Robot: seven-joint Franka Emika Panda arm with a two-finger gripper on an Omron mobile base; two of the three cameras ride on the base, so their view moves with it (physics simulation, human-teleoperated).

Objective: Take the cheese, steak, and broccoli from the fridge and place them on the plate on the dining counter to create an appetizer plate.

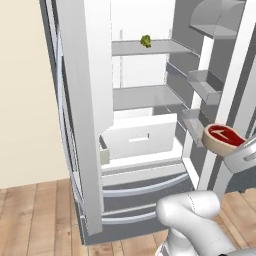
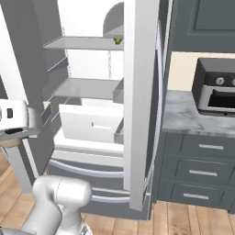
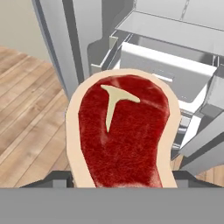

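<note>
Red raw meat with a pale fat rim and a white T-shaped bone mark: the steak (image 3: 122,135), held in the gripper (image 3: 120,183), fingers spread wide and pressed against its two sides near the lower end. Seen in the left base view at the right edge, the steak (image 1: 223,137) in front of the right door bins of the fridge (image 1: 80,125), outside the shelves, carried in the air with the red face turned up. In the right base view, just a pale sliver of the steak (image 2: 11,141) under the white hand at the left edge.

Both fridge doors standing open. On the upper shelf, a little right of its middle and about halfway back, the broccoli (image 1: 145,41), small and yellow-green, alone there, well apart from the steak. Below it a second shelf, then a white drawer (image 1: 140,136) pulled out a little.

To the right of the fridge, a grey marble wall counter (image 2: 193,117) over dark drawers, with a small dark oven (image 2: 215,92) on top, near the back edge. Wooden floor (image 1: 35,220) under all.
</note>
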